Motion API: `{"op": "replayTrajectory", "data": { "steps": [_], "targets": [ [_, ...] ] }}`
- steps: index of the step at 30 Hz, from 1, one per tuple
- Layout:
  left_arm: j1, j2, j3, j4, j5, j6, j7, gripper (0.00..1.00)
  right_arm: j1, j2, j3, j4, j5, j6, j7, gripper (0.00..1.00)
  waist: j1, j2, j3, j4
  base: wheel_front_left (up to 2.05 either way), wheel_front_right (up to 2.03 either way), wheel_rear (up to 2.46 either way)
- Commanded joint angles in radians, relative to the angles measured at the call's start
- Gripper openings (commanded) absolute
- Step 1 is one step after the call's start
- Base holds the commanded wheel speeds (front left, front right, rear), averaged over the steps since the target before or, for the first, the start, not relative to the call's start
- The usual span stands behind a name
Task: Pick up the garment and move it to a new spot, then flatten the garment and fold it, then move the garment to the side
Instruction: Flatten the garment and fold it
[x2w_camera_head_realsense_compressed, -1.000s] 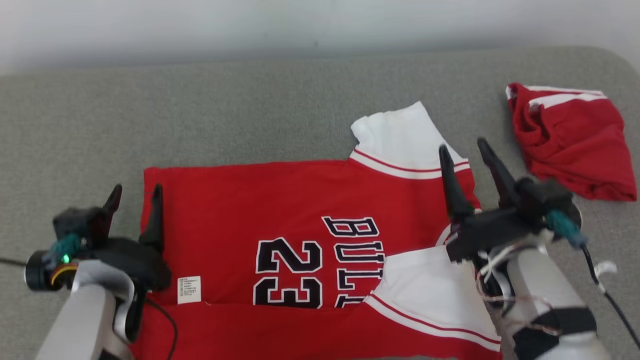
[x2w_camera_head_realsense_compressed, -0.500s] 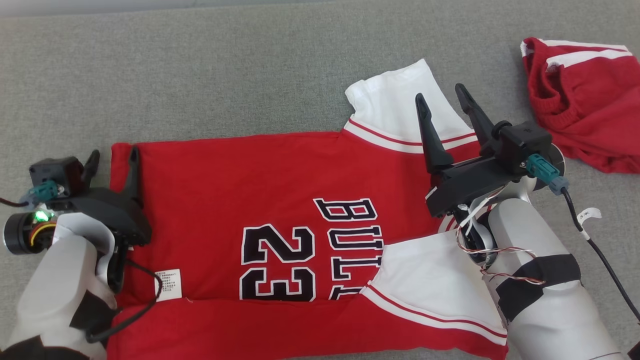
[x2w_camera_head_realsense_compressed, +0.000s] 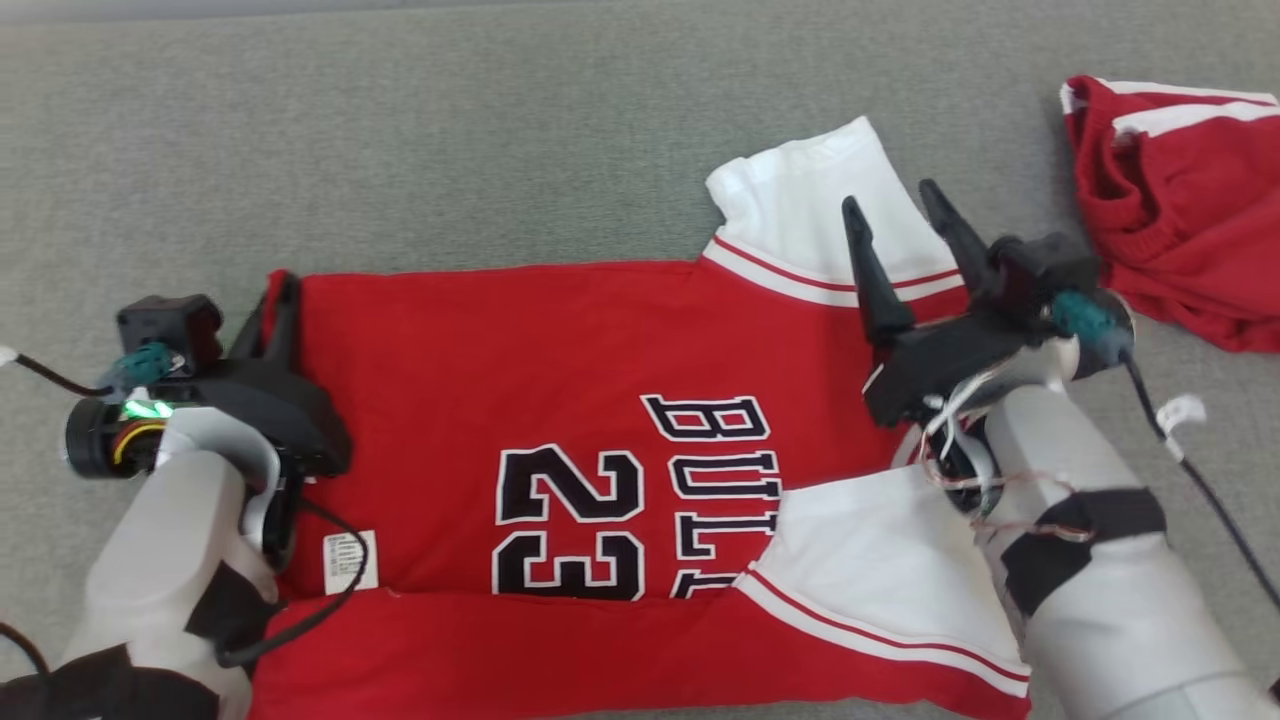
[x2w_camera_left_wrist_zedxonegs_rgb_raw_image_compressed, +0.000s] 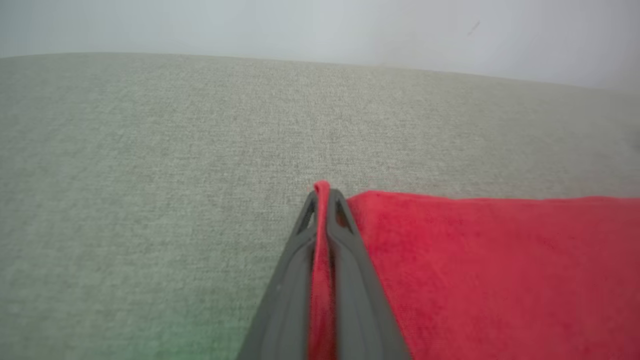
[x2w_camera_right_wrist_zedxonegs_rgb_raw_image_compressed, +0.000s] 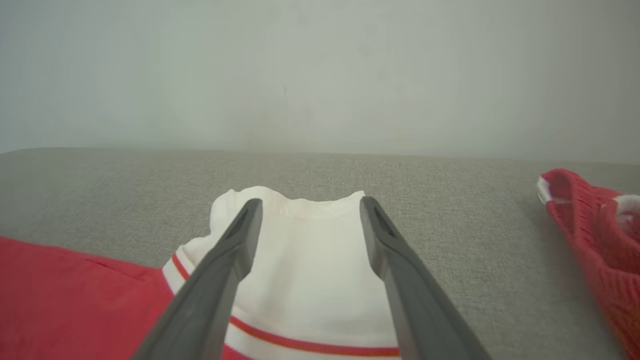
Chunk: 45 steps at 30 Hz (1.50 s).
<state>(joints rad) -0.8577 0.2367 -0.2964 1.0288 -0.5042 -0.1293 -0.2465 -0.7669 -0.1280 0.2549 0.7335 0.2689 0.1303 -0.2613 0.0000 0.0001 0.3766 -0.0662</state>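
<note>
You had L gripper (x2w_camera_head_realsense_compressed: 280, 295) clamped shut on the far-left corner of the jersey (x2w_camera_head_realsense_compressed: 560, 360), which lay spread on the grey cushion (x2w_camera_head_realsense_compressed: 500, 130). R gripper (x2w_camera_head_realsense_compressed: 890, 197) hung open above its white sleeve (x2w_camera_head_realsense_compressed: 800, 210).

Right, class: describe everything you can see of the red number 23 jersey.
The red jersey, soft knit, has white red-striped sleeves, a black "23", partly covered lettering and a white label. It lies spread on the grey fabric surface, near edge folded over. The left gripper is shut on its far-left corner; the open right gripper hovers over one sleeve.
</note>
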Motion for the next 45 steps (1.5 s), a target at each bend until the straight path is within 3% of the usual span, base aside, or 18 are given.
{"op": "replayTrajectory", "data": {
  "steps": [1,13,22,23,24,27,34,45],
  "targets": [
    [0.018,-0.004,-0.011,-0.024,-0.016,-0.001,-0.012,0.00,-0.046,-0.010,0.001,0.039,0.014,0.001,0.011,1.00,0.0000,-0.0001,0.000,0.025,0.00,0.00,0.00],
    [0.092,-0.029,-0.030,-0.300,0.023,0.000,-0.018,0.00,-0.285,-0.069,-0.057,0.349,0.000,0.001,0.165,1.00,0.0000,-0.0001,0.053,0.128,0.00,0.00,0.00],
    [0.114,-0.065,-0.070,-0.386,0.051,0.000,-0.019,0.00,-0.401,-0.109,-0.113,0.521,-0.091,0.001,0.203,1.00,0.0000,-0.0001,0.095,0.200,0.00,0.00,0.00],
    [0.113,-0.066,-0.071,-0.389,0.050,0.000,-0.019,0.00,-0.404,-0.111,-0.119,0.529,-0.100,0.001,0.212,0.87,0.0000,-0.0001,0.098,0.203,0.00,0.00,0.00],
    [0.114,-0.068,-0.072,-0.392,0.051,0.000,-0.019,0.00,-0.404,-0.114,-0.128,0.535,-0.111,0.001,0.218,0.03,0.0000,-0.0001,0.100,0.206,0.00,0.00,0.00],
    [0.118,-0.071,-0.073,-0.399,0.053,0.000,-0.019,0.00,-0.400,-0.118,-0.157,0.548,-0.140,0.001,0.222,0.00,0.0000,-0.0001,0.101,0.212,0.00,0.00,0.00],
    [0.146,-0.046,-0.043,-0.379,0.046,0.000,-0.019,0.00,-0.405,-0.130,-0.235,0.550,-0.194,0.001,0.094,0.00,0.0000,-0.0001,0.044,0.189,0.00,0.00,0.00],
    [0.186,-0.022,0.000,-0.354,0.051,0.000,-0.019,0.00,-0.306,-0.041,-0.198,0.458,-0.124,0.001,-0.002,0.00,0.0000,-0.0001,-0.038,0.125,0.00,0.00,0.00]
  ]
}}
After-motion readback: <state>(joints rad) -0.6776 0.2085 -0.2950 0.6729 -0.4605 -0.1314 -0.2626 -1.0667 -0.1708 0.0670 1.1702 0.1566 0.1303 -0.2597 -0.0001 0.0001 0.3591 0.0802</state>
